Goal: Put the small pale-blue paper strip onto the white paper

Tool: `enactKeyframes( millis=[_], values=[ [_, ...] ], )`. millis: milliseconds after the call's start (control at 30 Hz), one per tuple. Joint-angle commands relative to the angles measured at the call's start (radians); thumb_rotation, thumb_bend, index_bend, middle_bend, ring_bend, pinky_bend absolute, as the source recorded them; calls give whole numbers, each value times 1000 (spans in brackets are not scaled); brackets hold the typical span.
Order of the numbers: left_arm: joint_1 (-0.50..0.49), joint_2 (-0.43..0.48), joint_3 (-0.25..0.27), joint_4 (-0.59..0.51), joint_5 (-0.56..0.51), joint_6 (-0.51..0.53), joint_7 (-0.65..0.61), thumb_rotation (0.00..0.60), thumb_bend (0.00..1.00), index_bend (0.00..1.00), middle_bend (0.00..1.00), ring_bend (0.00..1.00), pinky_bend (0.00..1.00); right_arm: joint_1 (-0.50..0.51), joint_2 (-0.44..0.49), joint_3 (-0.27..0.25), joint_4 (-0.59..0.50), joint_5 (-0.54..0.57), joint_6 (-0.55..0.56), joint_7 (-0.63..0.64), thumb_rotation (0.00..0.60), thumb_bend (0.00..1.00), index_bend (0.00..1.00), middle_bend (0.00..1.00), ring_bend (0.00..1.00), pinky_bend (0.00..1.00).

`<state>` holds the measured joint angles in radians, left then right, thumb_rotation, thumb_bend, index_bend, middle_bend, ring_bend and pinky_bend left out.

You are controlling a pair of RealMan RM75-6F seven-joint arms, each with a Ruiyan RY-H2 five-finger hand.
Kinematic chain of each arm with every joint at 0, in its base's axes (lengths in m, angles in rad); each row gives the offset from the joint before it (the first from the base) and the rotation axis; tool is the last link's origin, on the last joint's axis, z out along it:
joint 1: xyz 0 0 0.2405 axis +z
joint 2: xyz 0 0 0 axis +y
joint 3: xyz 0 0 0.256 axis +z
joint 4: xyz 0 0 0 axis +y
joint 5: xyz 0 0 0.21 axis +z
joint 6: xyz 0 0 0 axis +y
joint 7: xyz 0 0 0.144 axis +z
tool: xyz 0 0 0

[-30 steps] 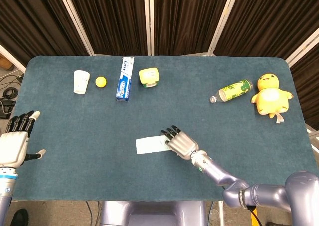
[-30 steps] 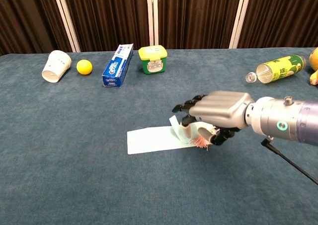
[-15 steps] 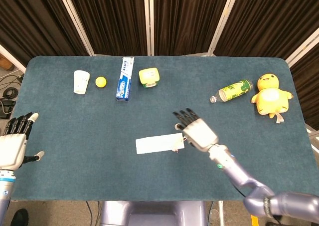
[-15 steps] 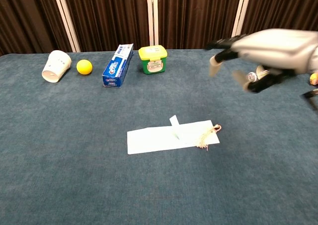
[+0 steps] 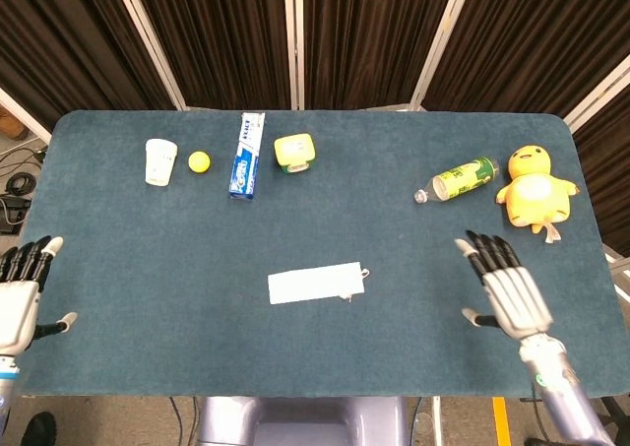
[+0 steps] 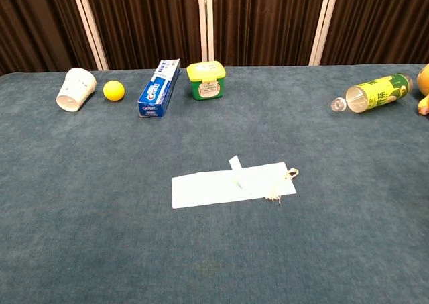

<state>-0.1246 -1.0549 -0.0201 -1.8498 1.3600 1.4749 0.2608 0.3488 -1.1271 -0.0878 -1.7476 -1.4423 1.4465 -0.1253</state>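
Hands first, since they're nearest: right hand [image 5: 510, 293] hovers at the near right edge of the desk [image 5: 128, 269] with fingers spread and nothing in them, left hand [image 5: 18, 293] likewise splayed and empty at the near left edge. Between them, well apart from both, the white paper [image 6: 208, 186] lies flat on the felt-like teal cloth. The small pale-blue paper strip [image 6: 236, 169] sits on it, overlapping its far edge. I'd guess it's feather-light, floppy and easy to crease, so pinch it by an end. Some frayed stringy bit [image 6: 281, 183] lies at the sheet's right end; can't tell what. Further off — a paper cup [image 5: 159, 160], yellow ball [image 5: 200, 160], glossy toothpaste box [image 5: 247, 155], yellow tub [image 5: 293, 153], plastic bottle [image 5: 458, 179] and plush duck [image 5: 535, 189].
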Motion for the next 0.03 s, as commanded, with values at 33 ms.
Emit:
enactKeyframes(
  millis=[33],
  values=[
    [14, -2, 10, 13, 24, 16, -18, 600, 0, 0, 0, 0, 0, -67, -2, -24, 43, -38, 69, 13, 600, 0, 0, 0, 0, 0]
  ],
)
